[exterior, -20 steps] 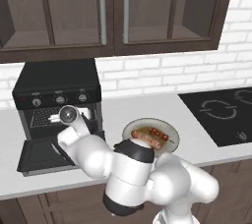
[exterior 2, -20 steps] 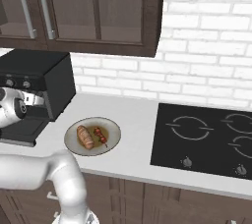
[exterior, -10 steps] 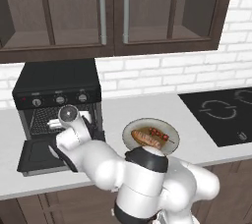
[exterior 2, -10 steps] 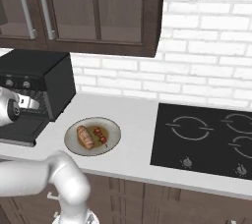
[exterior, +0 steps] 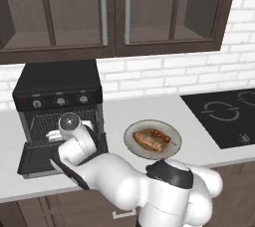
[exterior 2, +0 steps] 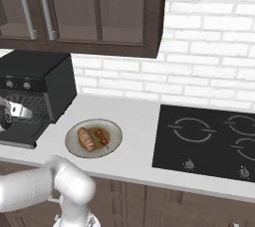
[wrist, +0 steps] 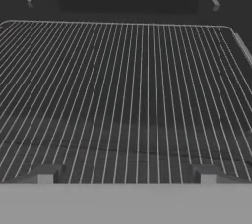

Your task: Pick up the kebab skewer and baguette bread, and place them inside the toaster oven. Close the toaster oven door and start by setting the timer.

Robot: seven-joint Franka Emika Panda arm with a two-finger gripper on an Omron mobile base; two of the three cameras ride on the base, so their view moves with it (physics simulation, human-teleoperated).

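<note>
Left base view: I see the toaster oven [exterior: 58,86] at about 9 o'clock on the counter [exterior: 129,112], its door [exterior: 35,159] dropped flat toward me, three knobs across the front panel. The arm's hand sits right at the oven mouth, above the door; the gripper [exterior: 52,134] points into the cavity and I can't read the jaws from here. At about 3 to 4 o'clock of the oven there's a plate [exterior: 130,139] carrying the bread [exterior: 148,141] and the skewer [exterior: 162,136], side by side, bread on the near-left, skewer at its 2 o'clock. Cooktop [exterior: 224,116] at 3 o'clock, cabinets [exterior: 114,9] at 12. Right base view: oven [exterior 2: 35,79] at 9 o'clock, door [exterior 2: 17,136] down, gripper [exterior 2: 20,112] at the opening in front of the rack. The plate [exterior 2: 74,149] is just right of the oven, well clear of the gripper; bread [exterior 2: 85,138] on its left half, skewer [exterior 2: 102,138] just to the right of it. Cooktop [exterior 2: 209,139] at 3 o'clock. Hand view: I'm looking along the wire rack [wrist: 123,95] inside the oven; the two fingertips [wrist: 45,176] sit wide apart at 7 and 5 o'clock, nothing between them. Gripper [wrist: 126,178] is spread and empty, with the rack bare in front of it.
</note>
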